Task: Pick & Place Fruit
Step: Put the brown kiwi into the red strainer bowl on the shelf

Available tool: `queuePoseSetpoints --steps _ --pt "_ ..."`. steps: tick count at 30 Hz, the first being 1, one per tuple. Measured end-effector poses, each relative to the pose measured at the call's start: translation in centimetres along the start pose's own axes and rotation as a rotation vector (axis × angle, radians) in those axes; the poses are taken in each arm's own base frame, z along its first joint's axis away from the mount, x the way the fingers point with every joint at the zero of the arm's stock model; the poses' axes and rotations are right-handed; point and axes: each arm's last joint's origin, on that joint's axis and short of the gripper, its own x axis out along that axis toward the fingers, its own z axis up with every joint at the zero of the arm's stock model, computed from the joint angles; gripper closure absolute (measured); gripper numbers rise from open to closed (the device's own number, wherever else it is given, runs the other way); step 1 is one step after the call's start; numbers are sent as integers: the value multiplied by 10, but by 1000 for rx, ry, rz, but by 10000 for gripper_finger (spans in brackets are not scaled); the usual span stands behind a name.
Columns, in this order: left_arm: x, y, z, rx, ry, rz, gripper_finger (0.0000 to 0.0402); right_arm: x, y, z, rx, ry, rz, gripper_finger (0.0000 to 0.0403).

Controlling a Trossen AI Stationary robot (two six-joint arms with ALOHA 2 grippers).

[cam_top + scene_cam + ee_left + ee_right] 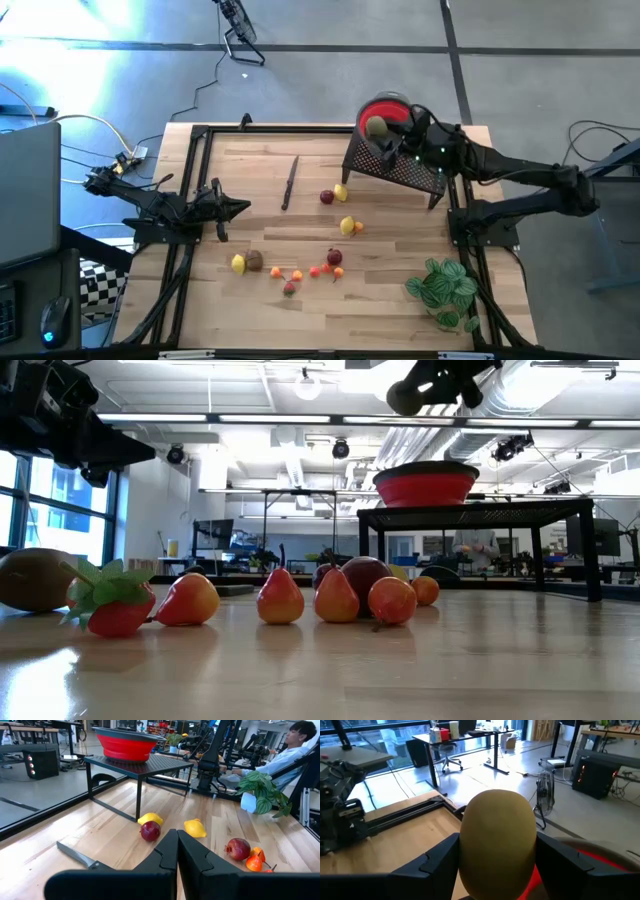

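Above the wooden table (300,200), high view: right gripper (378,128) at 1 o'clock holds an olive-brown rounded fruit (376,127) over the red bowl (385,105) on the black mesh stand (395,165); remaining small fruit (300,268) lie scattered toward 6 o'clock. Left gripper (235,208) waits at 9 o'clock. Left wrist view: fingers (192,852) closed, empty. Right wrist view: fingers (437,857) grip the fruit (497,840).

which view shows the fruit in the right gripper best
The right wrist view: the fruit, olive-brown and rounded, fills the frame between the right gripper's fingers, above the red bowl. The high view shows it small over the bowl. The low view shows it as a dark shape in the gripper overhead; the left wrist view misses it.
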Motion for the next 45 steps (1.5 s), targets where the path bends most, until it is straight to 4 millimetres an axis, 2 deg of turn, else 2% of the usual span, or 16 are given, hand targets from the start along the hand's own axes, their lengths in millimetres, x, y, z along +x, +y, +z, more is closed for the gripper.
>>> queuePoseSetpoints --steps 9,23,33,45 --pt "0 0 0 0 0 0 402 17 -21 -4 25 48 -27 178" --pt "0 0 0 -1 -1 0 402 54 -49 -29 22 229 -125 178" --pt "0 0 0 -1 -1 0 402 58 -56 -39 18 313 -162 178" --pt "0 0 0 -1 -1 0 402 58 -57 -39 16 320 -170 178"
